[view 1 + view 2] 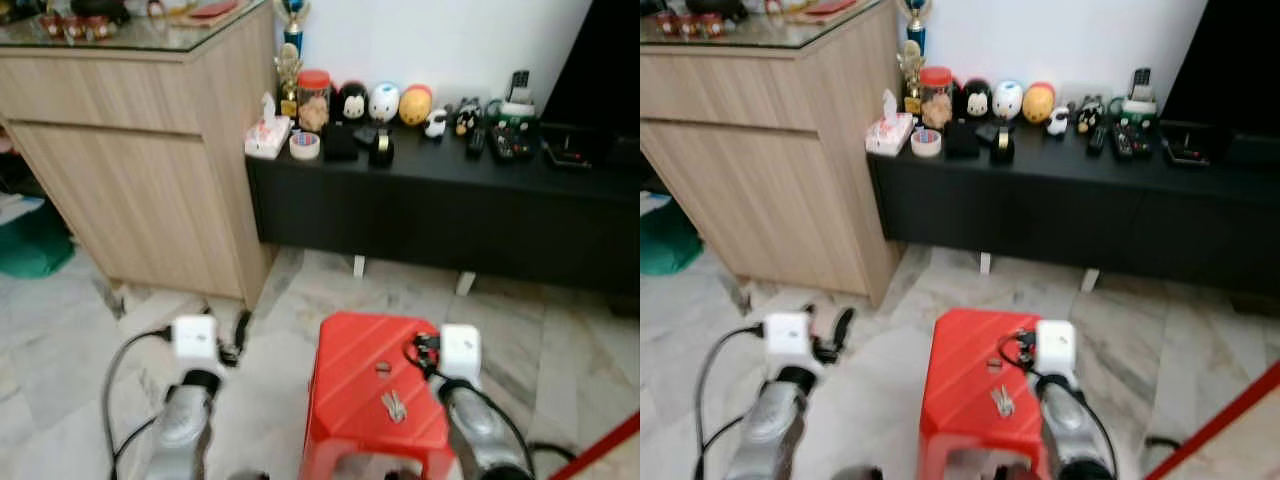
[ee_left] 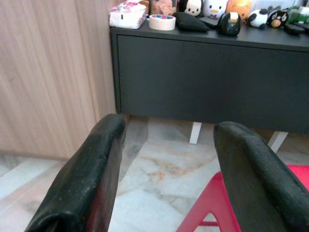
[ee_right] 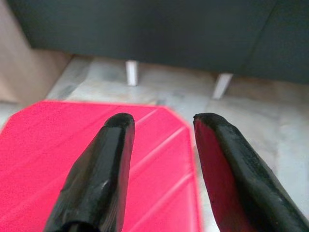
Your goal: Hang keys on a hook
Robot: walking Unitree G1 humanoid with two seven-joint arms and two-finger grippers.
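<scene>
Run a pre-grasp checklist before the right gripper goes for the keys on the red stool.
1. Small silver metal keys located: ok, lying flat on the red plastic stool near its front edge.
2. Right gripper open: ok, fingers apart with nothing between them.
3. Right gripper near the keys: ok, it hovers over the stool top, though its wrist view does not take in the keys.
4. Left gripper out of the way: ok, open, over the marble floor to the stool's left.
5. Small dark object beside the keys identified: cannot tell, too small.
6. Hook position known: cannot tell, none can be made out.
</scene>
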